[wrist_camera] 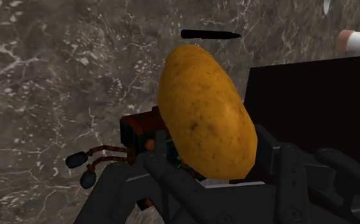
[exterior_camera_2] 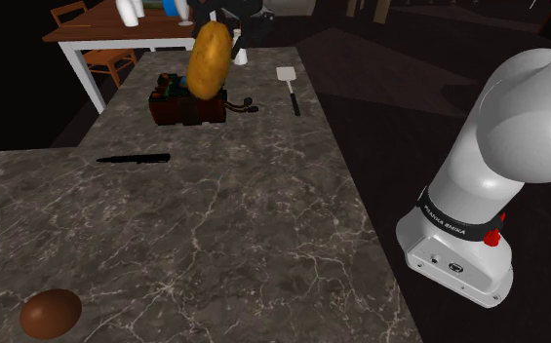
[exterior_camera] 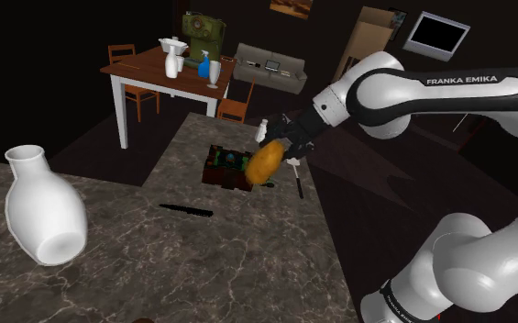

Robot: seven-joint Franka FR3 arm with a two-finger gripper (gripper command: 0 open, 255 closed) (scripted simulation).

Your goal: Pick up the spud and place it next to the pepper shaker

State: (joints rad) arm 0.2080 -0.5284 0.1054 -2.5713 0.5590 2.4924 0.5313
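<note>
Now the end effector (exterior_camera: 275, 147) is clamped on the potato (exterior_camera: 264, 163) above the surface (exterior_camera: 202, 266); a white vase (exterior_camera: 44, 216), contents unseen, sits at the shoulder view's left.

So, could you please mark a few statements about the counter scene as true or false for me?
1. The tool holds the potato above the counter. True.
2. The knife lies on the wooden table. False: it lies on the counter.
3. The spatula lies on the counter. True.
4. The brown ball lies right beside the spatula. False: it lies far from it, at the counter's other end.
</note>
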